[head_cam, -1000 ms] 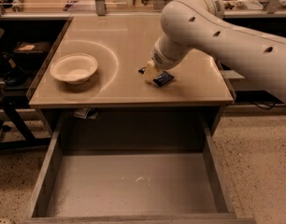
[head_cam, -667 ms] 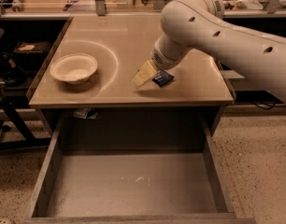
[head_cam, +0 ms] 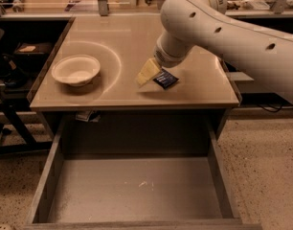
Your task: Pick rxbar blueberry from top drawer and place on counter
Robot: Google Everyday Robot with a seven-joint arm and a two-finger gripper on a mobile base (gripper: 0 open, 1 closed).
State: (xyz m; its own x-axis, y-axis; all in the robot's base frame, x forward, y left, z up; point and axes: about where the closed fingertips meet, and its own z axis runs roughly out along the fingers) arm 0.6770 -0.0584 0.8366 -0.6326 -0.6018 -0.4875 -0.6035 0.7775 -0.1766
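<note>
— Drawer (head_cam: 137, 188) pulled open up front, grey floor showing.
— Bar (head_cam: 166, 79) on the counter (head_cam: 127, 37), near the front edge, touching the gripper (head_cam: 156, 75); fingers spread, not clamping it. Bowl (head_cam: 76, 70) well off left.

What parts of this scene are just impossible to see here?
In the camera view:
- the rxbar blueberry: lettering too small; held or resting, unclear.
- the top drawer: front cut off by the picture's bottom edge.
</note>
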